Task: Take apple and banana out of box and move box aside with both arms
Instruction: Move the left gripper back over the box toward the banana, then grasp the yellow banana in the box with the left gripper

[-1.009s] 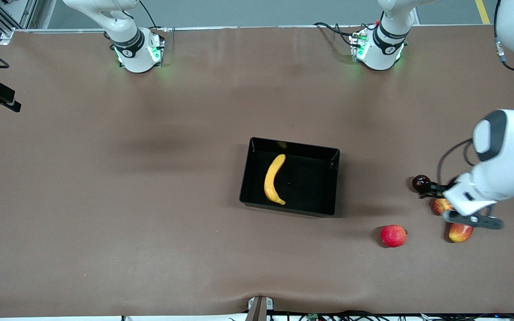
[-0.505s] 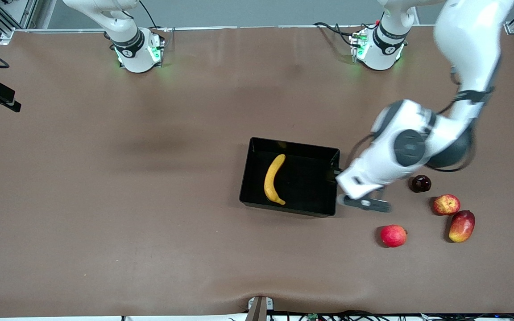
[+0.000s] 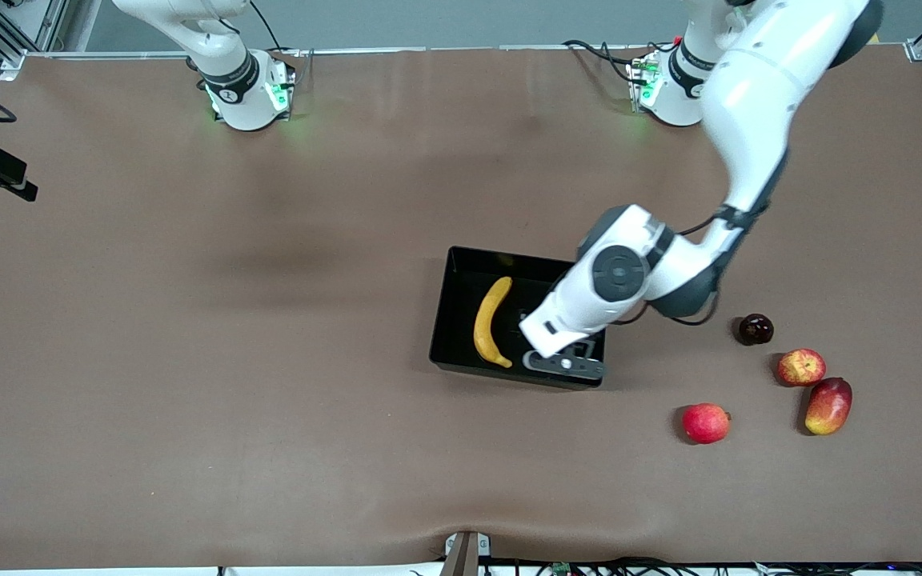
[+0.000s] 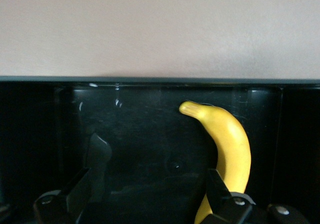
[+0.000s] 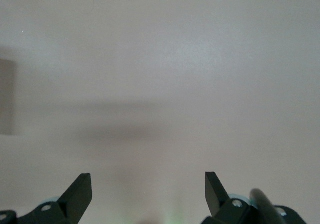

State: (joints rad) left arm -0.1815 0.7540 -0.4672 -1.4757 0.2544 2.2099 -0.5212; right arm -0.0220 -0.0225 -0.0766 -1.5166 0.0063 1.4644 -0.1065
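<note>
The black box (image 3: 509,260) sits mid-table with the yellow banana (image 3: 492,322) lying in it. My left gripper (image 3: 549,336) hangs over the box's inside beside the banana, open and empty. In the left wrist view its fingers (image 4: 82,179) are spread above the black floor, with the banana (image 4: 227,139) by one finger and the box wall (image 4: 150,79) ahead. The mottled red-yellow apple (image 3: 800,367) lies on the table toward the left arm's end. My right gripper (image 5: 147,176) is open and empty over bare table; the front view shows it at the far left edge.
Near the mottled apple lie a red apple (image 3: 705,422), a longer red-yellow fruit (image 3: 828,406) and a small dark red round fruit (image 3: 755,329). The right arm's base (image 3: 241,88) and the left arm's base (image 3: 673,88) stand at the table's edge.
My left arm has swung from over the fruits at its end of the table to over the box. The fruits and box have not moved.
</note>
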